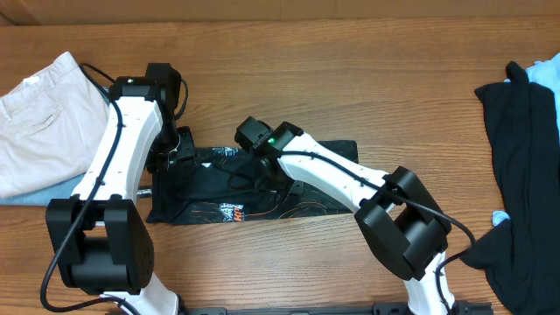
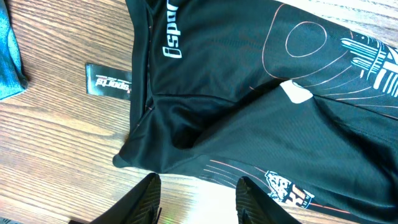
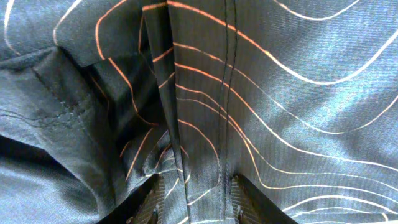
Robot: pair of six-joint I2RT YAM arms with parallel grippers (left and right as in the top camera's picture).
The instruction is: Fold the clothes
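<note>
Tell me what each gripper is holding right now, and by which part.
Left gripper: nothing, jaws apart beside the edge of the jersey. Right gripper: straddles a raised fold of the jersey; whether it is clamped cannot be told.

Jersey (image 2: 249, 137) shows white "ispor" — rest hidden — tag (image 2: 109, 81) lettering illegible

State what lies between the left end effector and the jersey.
Only bare table separates the left end effector from the jersey, per the left wrist view.

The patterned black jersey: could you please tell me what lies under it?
Wooden table shows around the visible edges of the jersey, so it lies on the wood. Anything beneath the fabric itself is covered and cannot be seen.
</note>
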